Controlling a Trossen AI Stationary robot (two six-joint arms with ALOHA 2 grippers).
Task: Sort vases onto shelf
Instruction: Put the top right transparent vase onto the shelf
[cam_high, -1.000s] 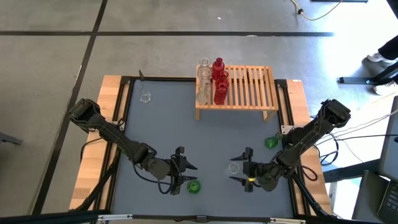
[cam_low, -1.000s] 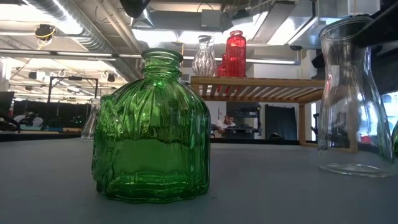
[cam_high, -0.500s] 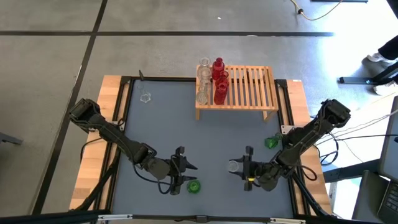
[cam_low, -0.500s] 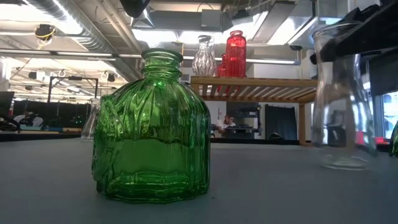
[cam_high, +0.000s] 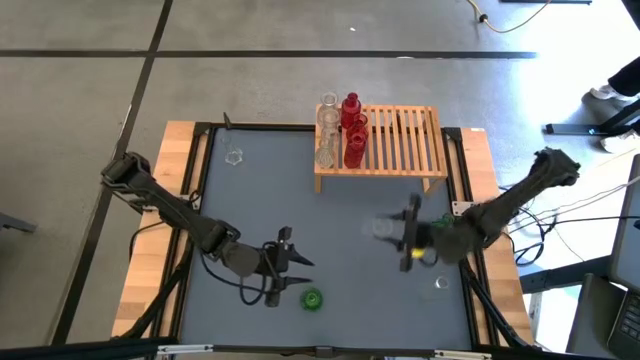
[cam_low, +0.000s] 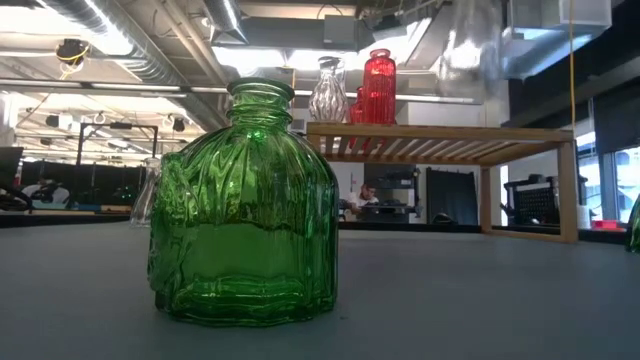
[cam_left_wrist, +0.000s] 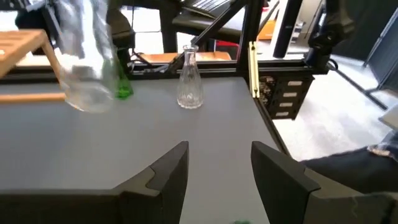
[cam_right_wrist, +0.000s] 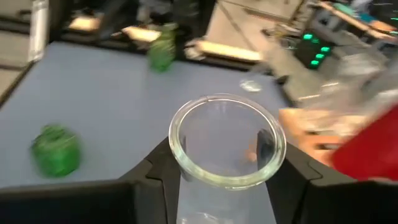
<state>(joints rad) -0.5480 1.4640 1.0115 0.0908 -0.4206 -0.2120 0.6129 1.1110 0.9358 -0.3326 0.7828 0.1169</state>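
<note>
— What do I have from overhead?

— I see the low light-wood slatted shelf (cam_high: 385, 145) at the far side of the dark table (cam_high: 260, 210), with two clear and two red glass vases (cam_high: 350, 108) crowded at its left end. My right gripper (cam_high: 408, 232) sits mid-table in front of the shelf, closed around a clear glass vase (cam_high: 380, 228).

— And the left side?

— My left gripper (cam_high: 284, 266) is near the front edge, fingers spread, just beside a small green glass vase (cam_high: 312, 298) on the table. Another green one (cam_high: 446, 221) shows past the right arm, a clear one (cam_high: 441, 284) stands near the front right, and one more clear vase (cam_high: 234, 157) at the far left.
</note>
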